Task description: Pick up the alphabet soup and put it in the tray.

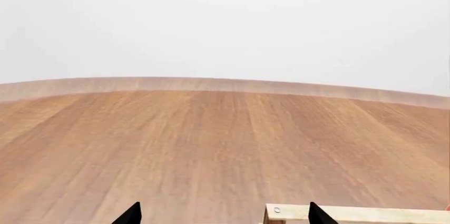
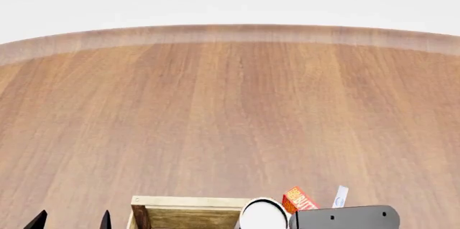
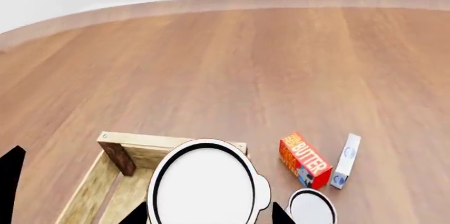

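Two claws: right claw (image 3: pixel 207 214) grips the soup (image 3: pixel 204 184) at lower centre, above the tray (image 3: pixel 113 166) end; left claw (image 2: pixel 72 221) tips apart, empty, lower left, over the worktop (image 2: pixel 230 116).

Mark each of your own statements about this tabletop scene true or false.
1. The orange-red butter box lies inside the light-wood slatted tray. False: it lies on the wooden table, beside the tray.
2. The left gripper is open, with nothing between its fingers. True.
3. The right gripper has a finger on either side of a white-topped can with a dark rim. True.
4. Only one round can top is visible. False: a second round top shows near the butter box.
5. A slim white box lies next to the butter box. True.
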